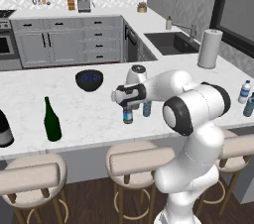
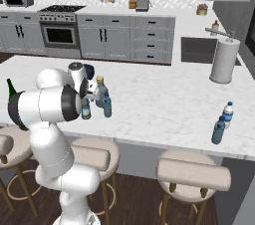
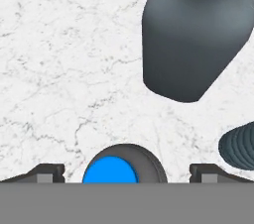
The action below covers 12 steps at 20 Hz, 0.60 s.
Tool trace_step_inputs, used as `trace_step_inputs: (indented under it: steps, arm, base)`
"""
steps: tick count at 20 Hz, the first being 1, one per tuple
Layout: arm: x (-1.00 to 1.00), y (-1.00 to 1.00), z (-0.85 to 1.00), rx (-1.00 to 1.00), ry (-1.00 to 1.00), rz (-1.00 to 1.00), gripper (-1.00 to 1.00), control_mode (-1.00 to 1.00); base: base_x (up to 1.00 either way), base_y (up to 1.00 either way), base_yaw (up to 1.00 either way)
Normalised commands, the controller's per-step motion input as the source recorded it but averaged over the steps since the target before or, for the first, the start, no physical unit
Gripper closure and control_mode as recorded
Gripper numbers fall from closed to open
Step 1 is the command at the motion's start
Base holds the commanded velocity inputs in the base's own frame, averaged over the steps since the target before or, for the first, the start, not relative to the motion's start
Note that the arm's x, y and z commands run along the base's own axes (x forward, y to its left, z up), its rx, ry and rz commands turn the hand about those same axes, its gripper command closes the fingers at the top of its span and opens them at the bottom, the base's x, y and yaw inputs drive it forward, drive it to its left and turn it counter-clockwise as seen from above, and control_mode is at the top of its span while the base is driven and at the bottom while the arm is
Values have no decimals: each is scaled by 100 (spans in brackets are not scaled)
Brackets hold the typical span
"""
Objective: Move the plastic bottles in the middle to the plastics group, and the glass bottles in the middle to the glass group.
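Here the gripper [image 3: 126,173] hangs wide open over one water bottle [image 3: 110,170] mid-counter [image 3: 64,94], fingers either side. Descending off-centre could tip it against the grey bottle [image 3: 193,39] just beside.

Grey bottle [image 2: 101,91] beside two plastic bottles [image 2: 106,105]

both base views look forward and down from behind the arm, left and right, sharing the counter [image 1: 74,104]. hand view looks straight down, close over a bottle cap [image 3: 109,170].
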Motion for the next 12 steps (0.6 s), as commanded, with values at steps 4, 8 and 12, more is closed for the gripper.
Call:
trace_step_inputs:
  steps: [4, 8, 12]
  arm:
    - [1, 6, -21, 0, 0, 0, 100, -100]
    - [-13, -5, -25, 0, 0, 0, 100, -100]
    - [-39, -23, -2, -2, -4, 0, 100, -100]
  base:
    - [0, 0, 0]
    - [0, 0, 0]
    - [0, 0, 0]
